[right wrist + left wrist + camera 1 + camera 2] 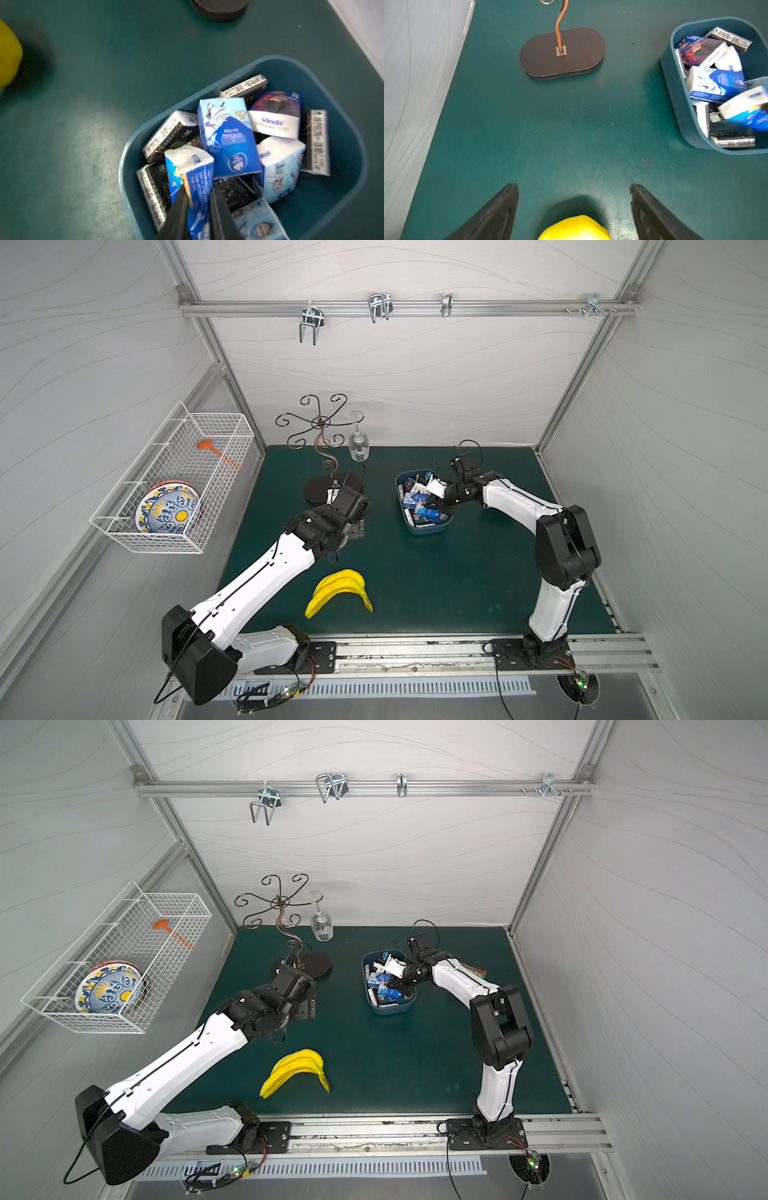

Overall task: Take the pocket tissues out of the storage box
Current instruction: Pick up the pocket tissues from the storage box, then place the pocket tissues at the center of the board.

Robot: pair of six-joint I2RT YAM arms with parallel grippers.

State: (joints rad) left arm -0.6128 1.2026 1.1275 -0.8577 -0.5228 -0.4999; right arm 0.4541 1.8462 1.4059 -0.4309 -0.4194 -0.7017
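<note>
The storage box (430, 530) (390, 1010) is a blue-grey tub on the green mat, right of centre and toward the back. It holds several pocket tissues (411, 501) (716, 85) (228, 135), blue-and-white and black packets lying in a jumble. My right gripper (199, 188) (432, 510) reaches into the box and is shut on a blue-and-white packet (195, 172), which stands tilted between the fingers. My left gripper (573, 185) (357, 529) hovers open over bare mat left of the box, holding nothing.
A yellow banana bunch (340, 591) (575, 228) lies on the mat near the front. A scrolled metal rack (328, 489) with a hanging wine glass (358, 443) stands at the back. A white wire basket (174, 485) with plates hangs on the left wall.
</note>
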